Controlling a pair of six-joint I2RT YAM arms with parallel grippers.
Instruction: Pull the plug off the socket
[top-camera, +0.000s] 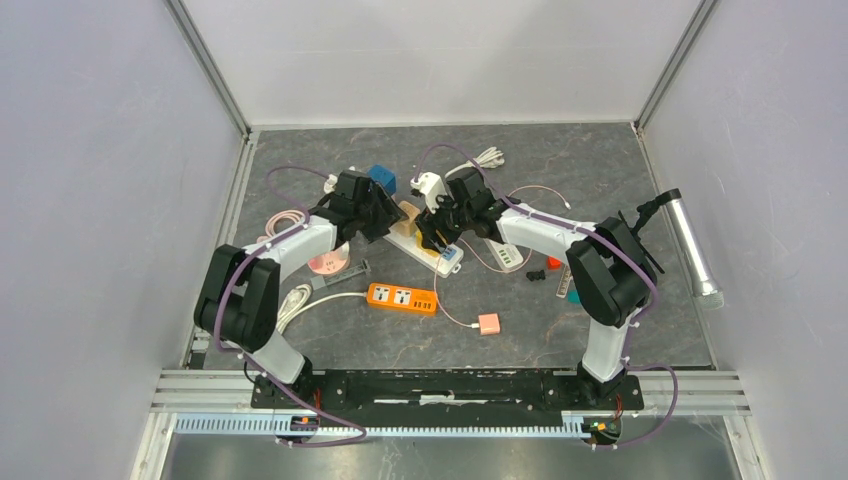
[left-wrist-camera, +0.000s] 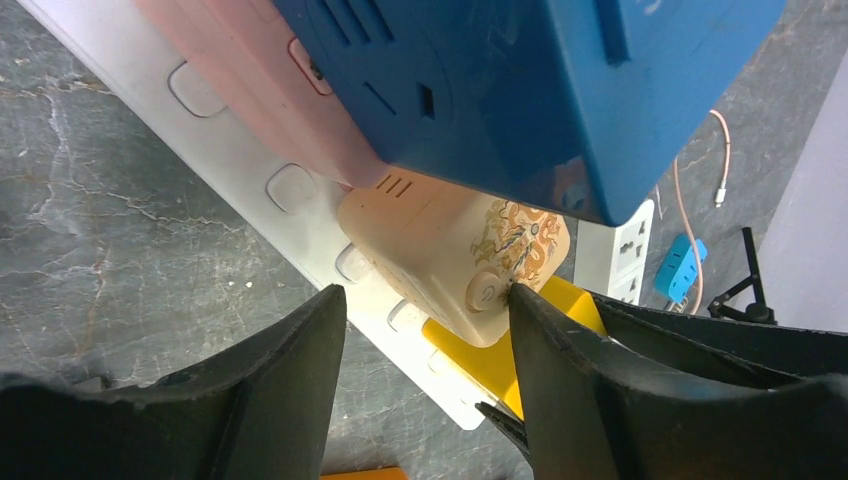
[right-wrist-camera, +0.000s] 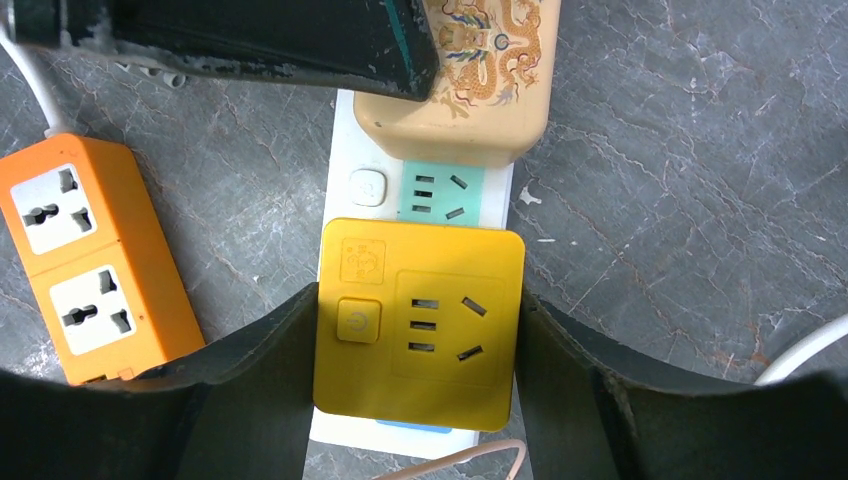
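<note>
Your grey stone-patterned table (top-camera: 600, 170) has both arms bent inward from its near edge, meeting over the middle. Your left arm (top-camera: 268, 262) reaches up and to the right, and your right arm (top-camera: 560, 232) up and to the left. Both wrists are tipped down over the white power strip (right-wrist-camera: 342, 140), which lies aslant between them. An orange power strip (right-wrist-camera: 90, 260) lies near it, not touching.

Along the white strip sit a blue adapter (left-wrist-camera: 560, 90), a pink one (left-wrist-camera: 250, 70), and a cream plug (right-wrist-camera: 470, 110) printed with a dragon. Next comes the yellow plug (right-wrist-camera: 430, 380), at the strip's end towards the arm bases. It is square and flat-faced, with a power button and a socket face on top, and it is seated on the strip.

Your right gripper (right-wrist-camera: 418, 293) has a finger pressed against each side of the yellow plug, clamped on it. Your left gripper (left-wrist-camera: 425, 295) has its fingers apart, straddling the end of the cream plug. One finger touches the plug's edge and the other stands clear.
</note>
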